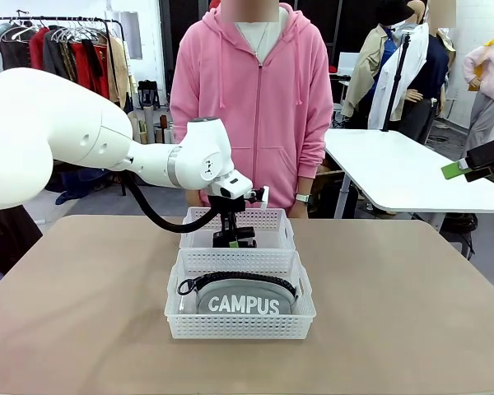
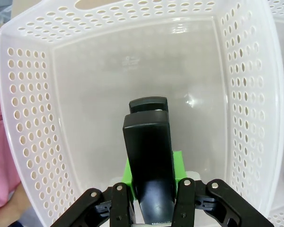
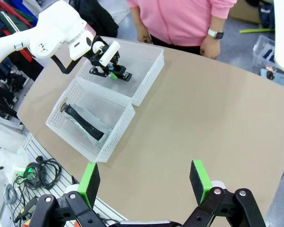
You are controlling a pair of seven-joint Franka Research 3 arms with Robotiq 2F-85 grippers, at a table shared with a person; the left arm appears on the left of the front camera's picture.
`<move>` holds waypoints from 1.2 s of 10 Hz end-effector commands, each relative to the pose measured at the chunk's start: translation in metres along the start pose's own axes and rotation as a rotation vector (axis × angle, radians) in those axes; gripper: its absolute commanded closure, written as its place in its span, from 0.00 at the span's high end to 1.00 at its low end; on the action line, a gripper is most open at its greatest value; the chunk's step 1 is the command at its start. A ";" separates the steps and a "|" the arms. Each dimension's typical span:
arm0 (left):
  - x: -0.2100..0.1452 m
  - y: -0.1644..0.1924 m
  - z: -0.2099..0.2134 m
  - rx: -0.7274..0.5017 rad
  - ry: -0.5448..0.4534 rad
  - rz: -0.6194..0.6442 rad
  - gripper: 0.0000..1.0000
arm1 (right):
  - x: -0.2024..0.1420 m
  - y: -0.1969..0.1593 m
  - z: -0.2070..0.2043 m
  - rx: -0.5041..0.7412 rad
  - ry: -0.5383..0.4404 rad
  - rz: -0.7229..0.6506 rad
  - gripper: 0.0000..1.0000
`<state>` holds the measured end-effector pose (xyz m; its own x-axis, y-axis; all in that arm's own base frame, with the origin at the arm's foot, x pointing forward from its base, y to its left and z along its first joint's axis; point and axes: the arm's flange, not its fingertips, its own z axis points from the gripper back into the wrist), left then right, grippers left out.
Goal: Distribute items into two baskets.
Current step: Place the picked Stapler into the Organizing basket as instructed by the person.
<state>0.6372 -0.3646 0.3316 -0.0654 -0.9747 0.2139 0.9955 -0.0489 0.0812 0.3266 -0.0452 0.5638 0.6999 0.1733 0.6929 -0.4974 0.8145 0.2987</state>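
**Baskets on the worktop: pouch in the near one, stapler held in the far one**

The baskets stand end to end at the middle of the tan worktop [image 1: 412, 304], touching, each white plastic with rows of oval holes in its walls. The near basket [image 1: 240, 325] is at 6 o'clock of the pair and looks the wider and deeper. The far basket [image 1: 276, 220] is at 12 o'clock, next to the person in a pink hooded top [image 1: 255, 99] who stands at the far edge.

The grey pouch [image 1: 243, 303] lies inside the near basket, taking up most of its floor. It is soft fabric with white "CAMPUS" lettering facing the camera and a black zipper running along its top edge.

The left gripper [image 1: 233, 239] reaches down into the far basket, its jaws closed on the black stapler [image 2: 149, 161]. The stapler is small, smooth and dark, pinched between the green pads [image 2: 179, 163] near its rear, its nose pointing toward the basket floor at 12 o'clock in the left wrist view.

The right gripper [image 3: 144, 177] hovers well above the worktop's bare part, at 3 o'clock of the baskets, jaws spread wide with nothing between them.
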 end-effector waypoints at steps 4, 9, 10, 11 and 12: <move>-0.004 0.003 0.009 -0.020 -0.025 -0.021 1.00 | 0.000 0.000 0.001 -0.008 -0.001 -0.005 1.00; -0.020 -0.006 0.044 0.006 -0.042 0.072 1.00 | 0.000 0.000 0.001 -0.008 -0.001 -0.005 1.00; -0.023 -0.011 0.054 0.016 -0.040 0.073 1.00 | 0.000 0.000 0.001 -0.008 -0.001 -0.005 1.00; -0.025 -0.015 0.064 0.022 -0.041 0.082 1.00 | 0.000 0.000 0.001 -0.008 -0.001 -0.005 1.00; -0.029 -0.020 0.072 0.022 -0.047 0.097 1.00 | 0.000 0.000 0.001 -0.008 -0.001 -0.005 1.00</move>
<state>0.6349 -0.3318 0.3932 -0.0008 -0.9674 0.2534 0.9953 0.0238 0.0943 0.3267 -0.0451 0.5638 0.6999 0.1733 0.6929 -0.4974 0.8145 0.2987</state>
